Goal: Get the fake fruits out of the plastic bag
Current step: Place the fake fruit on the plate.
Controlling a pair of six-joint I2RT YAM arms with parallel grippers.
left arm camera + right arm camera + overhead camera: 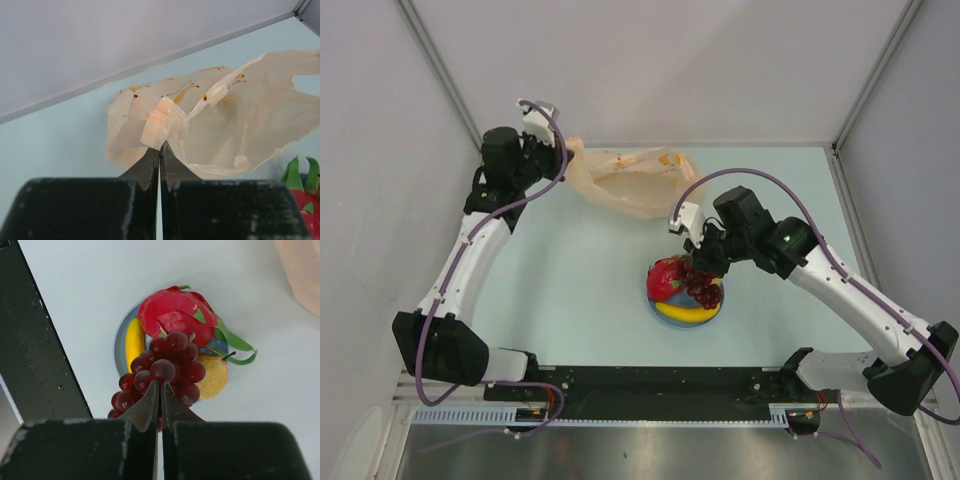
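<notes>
Clamping tight: right claw [160,386] grapes [172,362], left claw [159,148] bag [245,125].

Peach bag [630,185], orange marks; red-pink dragon fruit [170,315]; yellow banana [134,340]; dark-red grapes [165,367]; blue plate [118,342].

Reaching along the left side with the left arm [470,250], elbow low near the base, wrist turned inward at the far end. Pinching a fold of the bag [240,125] with the left hand [159,150], fingers pressed together. Stretching in from the right with the right arm [850,295], wrist angled down. Clamping the grapes [167,362] in the right hand [160,392], fingers nearly touching.
</notes>
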